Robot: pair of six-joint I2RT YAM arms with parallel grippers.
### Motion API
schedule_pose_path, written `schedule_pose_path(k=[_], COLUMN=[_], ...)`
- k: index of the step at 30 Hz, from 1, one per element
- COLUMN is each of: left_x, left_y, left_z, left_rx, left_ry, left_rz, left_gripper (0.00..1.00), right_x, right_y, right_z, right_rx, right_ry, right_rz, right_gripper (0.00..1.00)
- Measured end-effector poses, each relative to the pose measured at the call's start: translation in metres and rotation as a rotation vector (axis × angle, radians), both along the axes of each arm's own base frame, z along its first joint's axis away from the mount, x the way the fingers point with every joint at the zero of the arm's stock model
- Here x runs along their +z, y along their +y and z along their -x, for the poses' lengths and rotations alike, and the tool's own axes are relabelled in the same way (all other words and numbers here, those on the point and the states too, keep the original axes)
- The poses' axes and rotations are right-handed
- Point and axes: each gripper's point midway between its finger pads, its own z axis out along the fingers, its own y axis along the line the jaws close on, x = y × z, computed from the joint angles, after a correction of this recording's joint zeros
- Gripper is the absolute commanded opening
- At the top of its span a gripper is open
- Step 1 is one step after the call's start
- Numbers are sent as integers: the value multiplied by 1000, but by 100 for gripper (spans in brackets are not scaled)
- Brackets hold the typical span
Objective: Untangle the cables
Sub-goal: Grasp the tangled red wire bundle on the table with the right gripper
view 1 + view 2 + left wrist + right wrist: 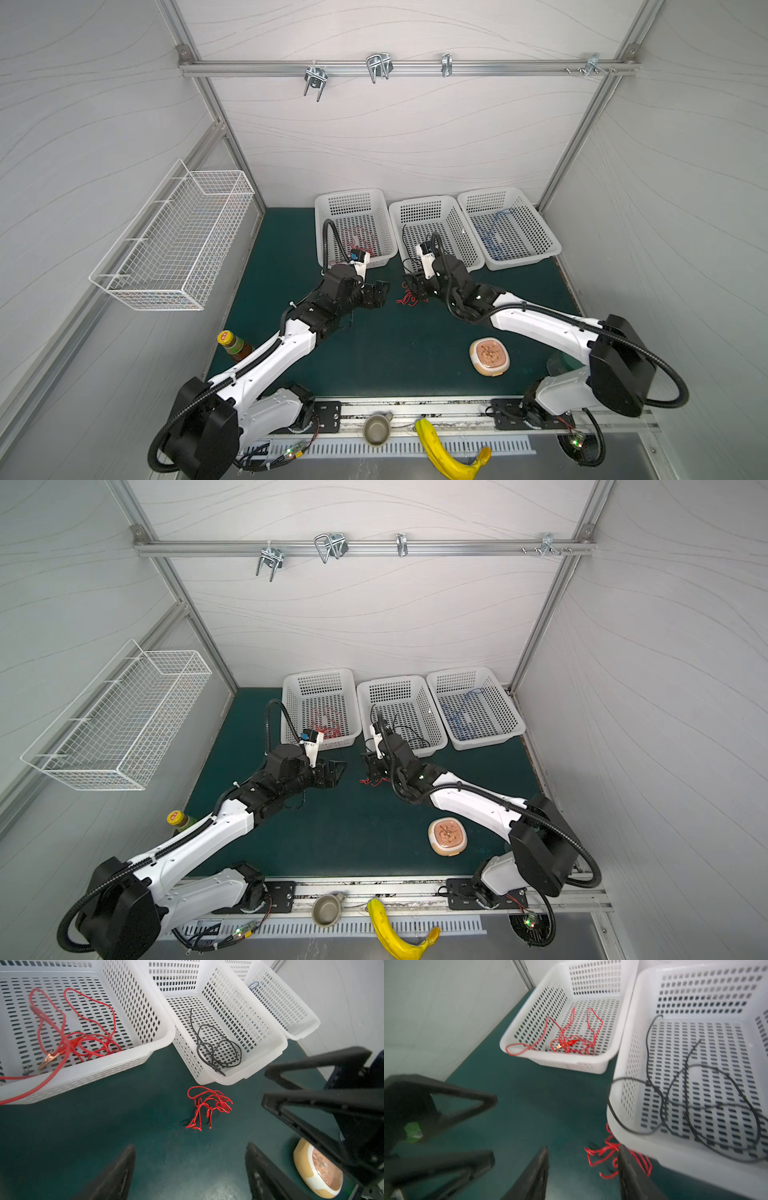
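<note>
**wirenut:** so what's sorted already? Red cables [83,1043] are seen in the left basket [166,1040], a black cable [218,1049] in the middle basket [224,1081], and a blue cable [496,239] in the right basket [552,249].

**knotted:** yep. One small red tangle [207,1105] is left out on the tabletop [104,1126], just in front of the middle basket. It's bunched up, so no clean long axis can be called. A couple of loose ends are splayed away from the basket.

**wirenut:** which claw's closer?

**knotted:** the right claw [582,1148], easily. It's spread apart with nothing gripped, and the tangle is partly hidden behind one finger [631,1172]. The left claw [190,1146] is held wide and empty too, off to the tangle's left with bare tabletop between. Probably a job for the right one, and a loose end would be better pinched than the knot.
</note>
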Motion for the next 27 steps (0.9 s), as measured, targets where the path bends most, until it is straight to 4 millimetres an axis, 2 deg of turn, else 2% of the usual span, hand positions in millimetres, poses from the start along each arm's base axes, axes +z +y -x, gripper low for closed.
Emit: schedule_pose_path(k=[5,8,10,14,21,24,27], left_x=[-19,-30,-37,-41,-29,-30,-32], left_y=[-10,-14,-16,-24,-36,-37,-36], left_z=[0,-3,-3,-8,-14,-14,-14], left_rx=[-8,-9,-13,-20,-36,-36,-35], left_ry=[17,41,60,78,59,62,70], left_rz=[-30,-41,-52,-56,-41,-44,-51], left_gripper=[83,82,82,82,82,82,82], right_x=[-53,-77,-85,-96,-114,-122,-131], right_y=[-43,-62,-69,-61,-33,-26,-24], right_z=[24,29,29,18,-13,-25,-33], right_rx=[-93,-151,-173,-172,-151,-157,-166], right_ry=[79,104,104,84,58,57,64], right_rz=[96,145,168,208,233,231,234], right_gripper=[58,64,68,70,70,66,55])
